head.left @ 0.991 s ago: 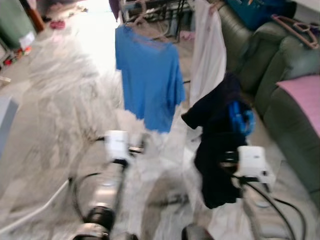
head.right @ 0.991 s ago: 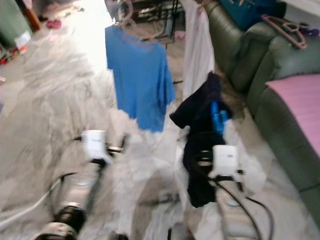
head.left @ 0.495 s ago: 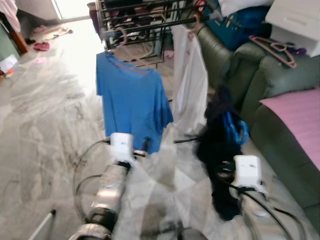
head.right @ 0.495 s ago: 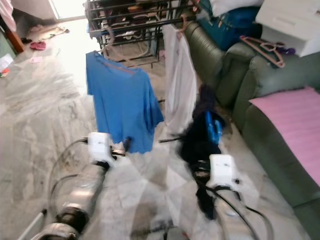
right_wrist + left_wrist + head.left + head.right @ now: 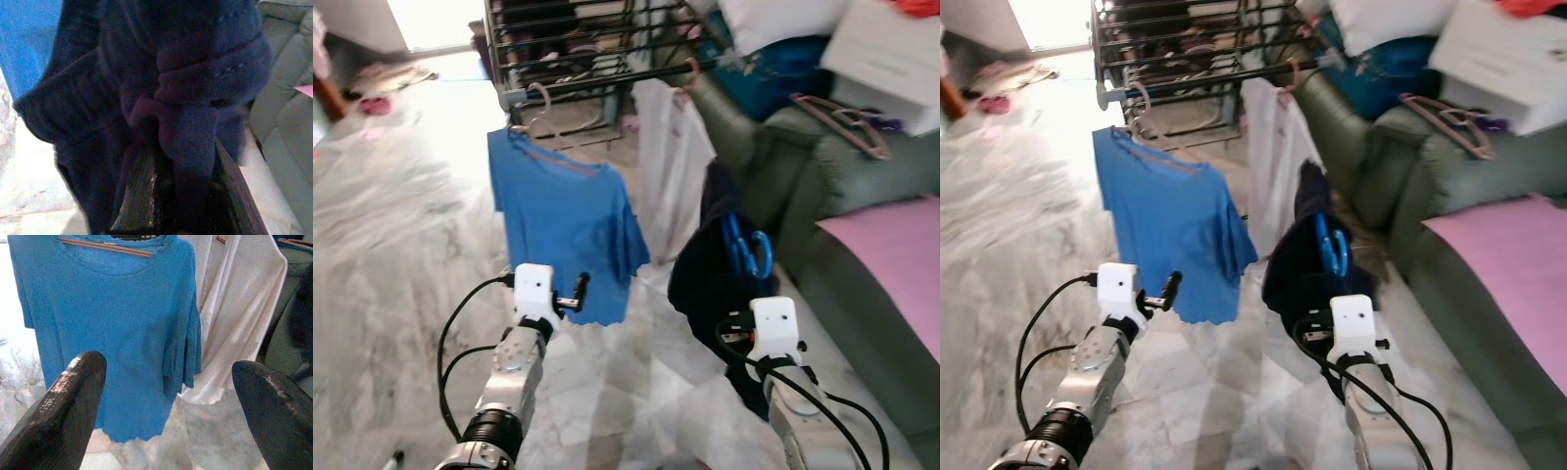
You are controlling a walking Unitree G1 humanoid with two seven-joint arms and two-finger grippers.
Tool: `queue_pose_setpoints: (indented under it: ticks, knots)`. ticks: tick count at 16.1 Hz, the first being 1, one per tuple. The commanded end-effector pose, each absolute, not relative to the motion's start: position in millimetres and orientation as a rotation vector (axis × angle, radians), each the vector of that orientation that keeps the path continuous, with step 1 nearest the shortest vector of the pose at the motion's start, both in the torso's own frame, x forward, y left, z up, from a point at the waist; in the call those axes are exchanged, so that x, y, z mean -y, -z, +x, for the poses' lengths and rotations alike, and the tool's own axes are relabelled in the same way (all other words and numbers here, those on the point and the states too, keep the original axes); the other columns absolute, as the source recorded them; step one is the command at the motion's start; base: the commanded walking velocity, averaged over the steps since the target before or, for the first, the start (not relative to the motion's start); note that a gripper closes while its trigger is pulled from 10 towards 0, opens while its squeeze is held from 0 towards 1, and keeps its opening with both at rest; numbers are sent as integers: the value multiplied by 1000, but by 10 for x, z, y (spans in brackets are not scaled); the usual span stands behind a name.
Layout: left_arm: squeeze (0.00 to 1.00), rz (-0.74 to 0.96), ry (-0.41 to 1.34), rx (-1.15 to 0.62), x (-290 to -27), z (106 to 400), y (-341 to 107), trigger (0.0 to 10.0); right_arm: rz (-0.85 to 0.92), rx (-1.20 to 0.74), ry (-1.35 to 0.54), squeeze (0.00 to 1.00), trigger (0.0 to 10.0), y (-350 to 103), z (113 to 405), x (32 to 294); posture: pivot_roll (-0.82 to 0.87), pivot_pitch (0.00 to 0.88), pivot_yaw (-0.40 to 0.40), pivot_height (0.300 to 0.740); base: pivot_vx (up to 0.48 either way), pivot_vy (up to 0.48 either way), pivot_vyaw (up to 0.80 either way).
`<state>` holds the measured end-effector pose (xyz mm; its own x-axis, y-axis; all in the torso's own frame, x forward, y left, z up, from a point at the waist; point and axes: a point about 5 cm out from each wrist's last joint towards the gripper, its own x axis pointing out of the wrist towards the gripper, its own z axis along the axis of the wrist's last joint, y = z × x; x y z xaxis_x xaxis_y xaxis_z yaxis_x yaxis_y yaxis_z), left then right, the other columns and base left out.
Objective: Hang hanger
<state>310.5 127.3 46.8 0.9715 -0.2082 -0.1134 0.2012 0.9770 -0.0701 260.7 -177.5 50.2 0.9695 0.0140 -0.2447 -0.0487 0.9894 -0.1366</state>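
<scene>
A: Scene, large items? 
B: Green sofa on the right, drying rack ahead; blue shirt and white garment hang there.

A: Hanger? 
B: Blue hanger inside dark garment, right gripper clamped on it. Left gripper fingers apart, empty.

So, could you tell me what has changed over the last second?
The camera has tilted up, bringing the drying rack into view; the robot appears closer to it. The right gripper stays shut on the dark garment with its blue hanger. The left gripper stays open, empty. The blue shirt and white garment hang unchanged.
</scene>
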Motion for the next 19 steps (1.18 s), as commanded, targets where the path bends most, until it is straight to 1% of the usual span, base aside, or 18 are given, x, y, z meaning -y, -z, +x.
queue_pose_setpoints:
  ticks: [1,5,6,10,17,19]
  knots:
    - [0,-49,214,-140,-1286,3058,-413,10000,-146,-217,-30,0,10000,-558,2629,1779,-186,118,30,740,401,0,575]
    - [0,-54,233,-159,-1210,3035,-374,10000,-145,-235,-17,0,10000,-504,2591,1781,-194,111,39,740,388,0,0]
    - [0,-56,259,-159,-1163,3034,-383,10000,-139,-228,-16,0,10000,-513,2597,1748,-202,104,52,740,386,0,0]
    - [0,-49,299,-164,-1092,3052,-390,10000,-124,-213,9,0,10000,-540,2639,1757,-210,96,54,740,389,0,0]
    - [0,-65,317,-130,-980,3167,-519,10000,-137,-195,21,0,10000,-616,2764,1811,-195,135,51,740,399,0,0]
    - [0,-65,310,-124,-984,3182,-536,10000,-131,-195,27,0,10000,-627,2803,1832,-190,143,59,740,405,0,0]
